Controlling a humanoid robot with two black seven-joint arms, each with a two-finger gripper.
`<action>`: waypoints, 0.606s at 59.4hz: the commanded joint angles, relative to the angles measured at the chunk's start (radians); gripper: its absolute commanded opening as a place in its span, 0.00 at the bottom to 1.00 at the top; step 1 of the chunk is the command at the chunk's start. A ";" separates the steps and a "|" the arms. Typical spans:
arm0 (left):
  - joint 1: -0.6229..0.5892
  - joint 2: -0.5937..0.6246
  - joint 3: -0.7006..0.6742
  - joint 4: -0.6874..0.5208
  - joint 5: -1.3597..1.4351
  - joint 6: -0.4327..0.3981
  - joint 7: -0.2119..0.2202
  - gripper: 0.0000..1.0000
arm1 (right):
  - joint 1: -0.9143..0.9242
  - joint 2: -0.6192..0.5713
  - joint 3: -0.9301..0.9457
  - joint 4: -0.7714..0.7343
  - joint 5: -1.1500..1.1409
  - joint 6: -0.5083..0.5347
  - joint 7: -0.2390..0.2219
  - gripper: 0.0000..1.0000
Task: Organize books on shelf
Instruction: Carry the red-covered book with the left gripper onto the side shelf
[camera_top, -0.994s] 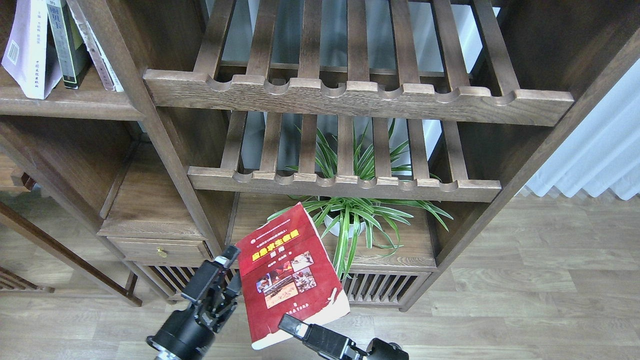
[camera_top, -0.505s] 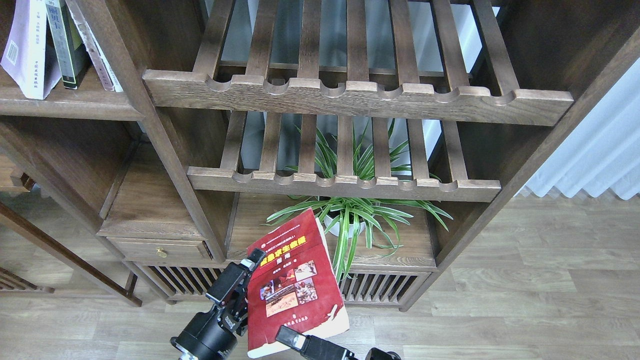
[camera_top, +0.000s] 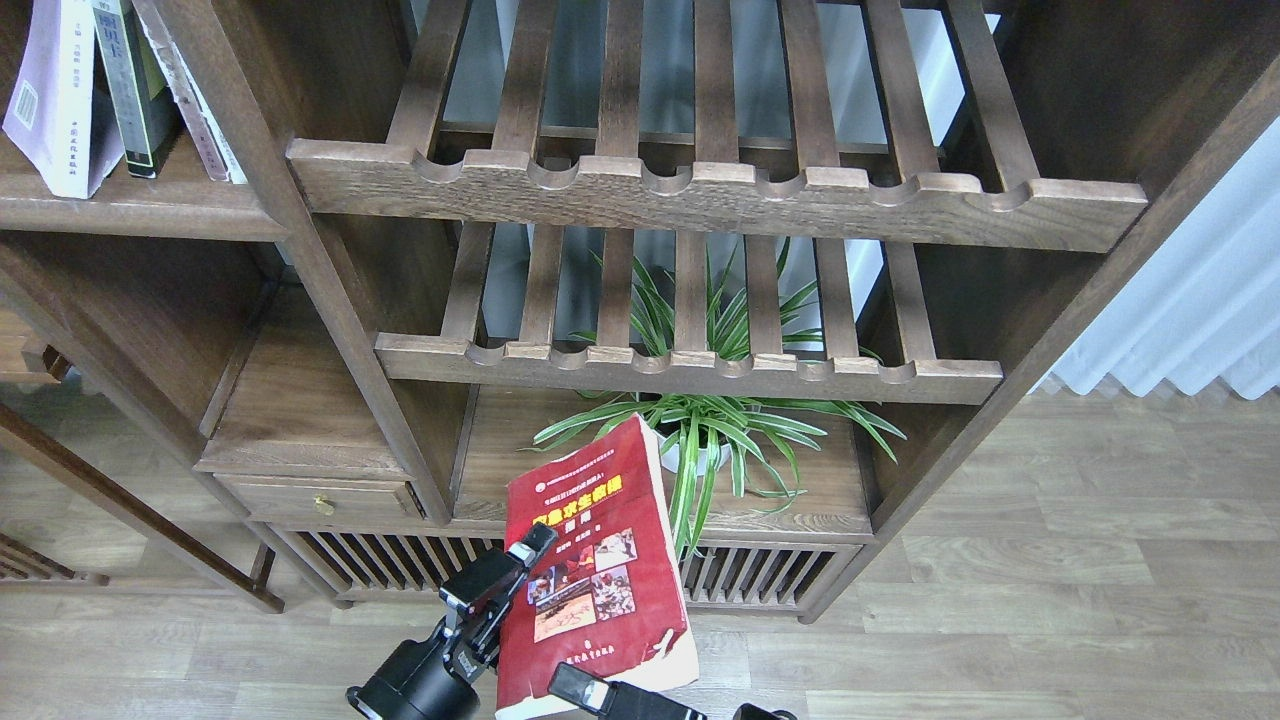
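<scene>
The red book (camera_top: 600, 570), with a yellow title and small photos, is held upright in the air in front of the cabinet's lower part. My right gripper (camera_top: 578, 688) grips its bottom edge, one finger lying on the cover. My left gripper (camera_top: 497, 592) is at the book's left edge, with one finger across the cover; its other finger is hidden. The cream-white book with purple edging (camera_top: 55, 100) and the grey-black book (camera_top: 135, 95) stand on the dark plank shelf (camera_top: 150, 212) at the top left. A thin pale book (camera_top: 195, 105) leans beside them.
Two slatted racks with scalloped front rails (camera_top: 700, 195) (camera_top: 690, 372) fill the middle bay. A potted spider plant (camera_top: 705, 440) stands behind the red book. A small drawer (camera_top: 320, 497) is at lower left. A white curtain (camera_top: 1190, 300) hangs at right above wooden floor.
My left gripper moved right from beside the book onto its left edge. The red book turned more upright and shifted slightly right and down. My right gripper stayed at the bottom edge.
</scene>
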 joint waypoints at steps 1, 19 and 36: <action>0.000 0.029 -0.003 0.001 0.002 0.000 0.000 0.09 | 0.001 0.000 0.006 0.000 0.000 0.000 0.001 0.04; 0.011 0.155 -0.012 -0.018 0.009 0.000 0.005 0.08 | 0.008 0.000 0.014 -0.004 0.002 0.000 0.003 0.04; 0.017 0.172 -0.047 -0.082 0.011 0.000 0.005 0.08 | 0.031 -0.009 0.009 -0.004 -0.061 0.000 0.001 0.76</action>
